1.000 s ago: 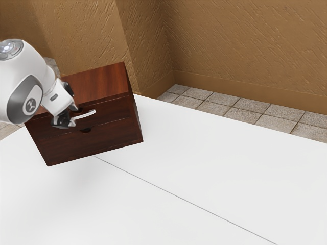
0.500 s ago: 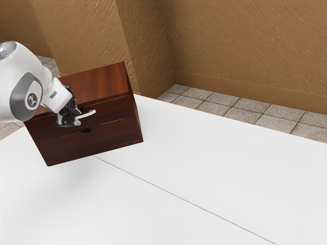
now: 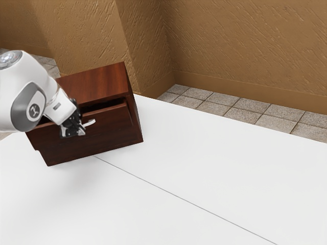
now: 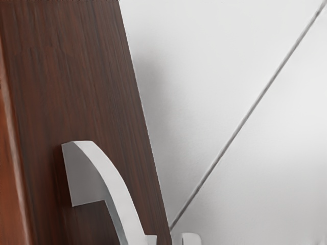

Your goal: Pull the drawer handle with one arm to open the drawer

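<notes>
At the cabinet's [image 3: 97, 84] front, you see the gripper [image 3: 75, 129] clamped narrowly on the pale handle [image 3: 88, 123]. The drawer [image 3: 108, 120] stands slightly out, with a dark gap above it.

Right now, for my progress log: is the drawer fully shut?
No, the drawer stands out from the cabinet, a dark gap above its front, the gripper shut on its handle.

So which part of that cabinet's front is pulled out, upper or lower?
The upper drawer, whose white handle the gripper holds: its front juts out, with a dark gap above it; the lower front sits flush.
</notes>
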Controlling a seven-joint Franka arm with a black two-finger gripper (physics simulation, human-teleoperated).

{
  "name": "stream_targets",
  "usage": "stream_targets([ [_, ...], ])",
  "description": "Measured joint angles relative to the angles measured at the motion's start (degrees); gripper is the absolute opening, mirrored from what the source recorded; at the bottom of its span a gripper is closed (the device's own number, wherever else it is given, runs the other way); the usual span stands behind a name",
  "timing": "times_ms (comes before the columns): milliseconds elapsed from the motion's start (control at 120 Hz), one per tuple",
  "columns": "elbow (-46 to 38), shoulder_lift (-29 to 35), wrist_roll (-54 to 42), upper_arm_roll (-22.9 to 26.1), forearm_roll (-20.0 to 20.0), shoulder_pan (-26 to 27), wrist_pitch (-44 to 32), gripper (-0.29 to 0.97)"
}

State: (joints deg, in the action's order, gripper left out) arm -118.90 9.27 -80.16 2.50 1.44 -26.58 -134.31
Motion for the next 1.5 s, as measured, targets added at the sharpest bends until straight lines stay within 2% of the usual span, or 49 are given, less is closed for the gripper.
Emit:
stream_targets([
  [83,-3.01,2.68,0.01,-0.06,0.13,1.02,-0.03,-0.11],
  [258,-9.32,10.18,0.35,-0.31,0.33,2.22,1.14,-0.01],
  [333,-10.55,11.78,1.06,-0.27,0.44,2.39,1.93,-0.05],
  [467,-11.88,13.52,2.9,-0.24,0.57,3.06,3.12,0.01],
  [542,-12.26,14.31,4.29,-0.15,0.56,3.76,3.92,-0.11],
  [592,-12.98,15.21,5.2,-0.13,0.57,4.05,4.35,-0.06],
  [733,-15.58,18.34,7.56,0.01,0.48,4.87,5.41,-0.01],
  [792,-15.98,18.92,8.41,0.13,0.43,5.23,5.76,-0.06],
  [883,-16.24,19.48,9.59,0.16,0.31,6.74,6.43,0.05],
  [1050,-16.3,19.58,11.65,-0.04,0.19,7.28,7.27,0.04],
  [1158,-15.43,19.63,12.57,-0.57,0.42,6.77,7.52,-0.04],
  [1300,-14.8,19.58,13.48,-1.1,0.32,6.53,7.89,-0.05],
  [1500,-14.74,20.1,14.37,-1.11,0.24,6.63,8.77,0.04],
])
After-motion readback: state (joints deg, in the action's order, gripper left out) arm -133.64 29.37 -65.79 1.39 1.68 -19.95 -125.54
